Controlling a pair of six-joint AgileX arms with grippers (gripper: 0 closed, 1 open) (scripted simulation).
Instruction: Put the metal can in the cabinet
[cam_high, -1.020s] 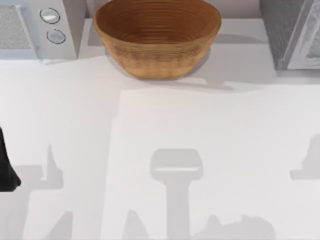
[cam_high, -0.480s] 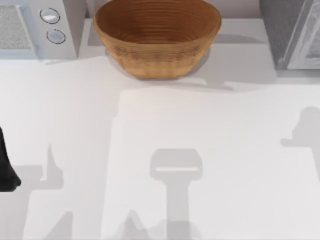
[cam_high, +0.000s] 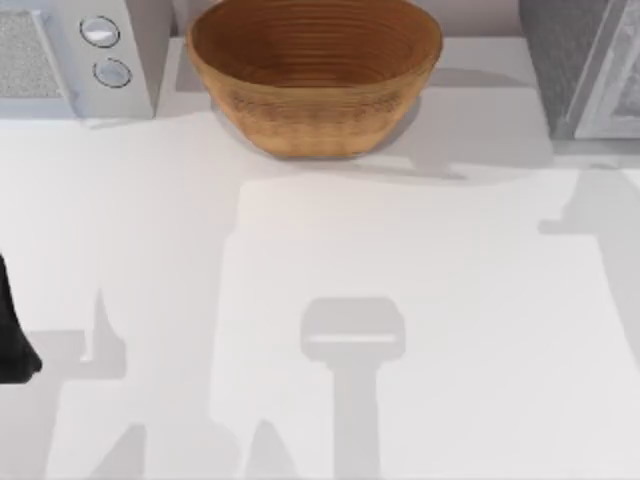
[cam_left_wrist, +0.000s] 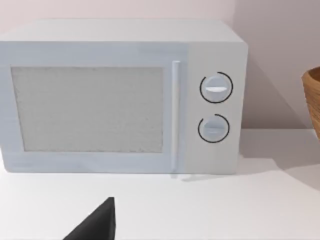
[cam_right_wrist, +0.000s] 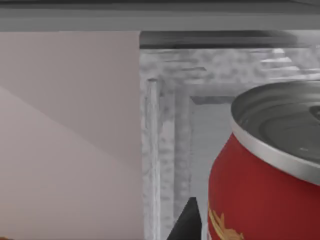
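Red, silver-topped metal can (cam_right_wrist: 260, 175) stands upright close against my right pincer, long axis vertical, with the speckled grey cabinet (cam_right_wrist: 170, 125) just beyond it. Whether my pincer grips it, I cannot tell.

white table (cam_high: 420, 300) with wicker bowl (cam_high: 314, 72), microwave (cam_high: 70, 55), cabinet (cam_high: 585, 65)

metal can (cam_right_wrist: 260, 200): red, silver top, upright | cabinet (cam_high: 580, 60): speckled grey, table's far right
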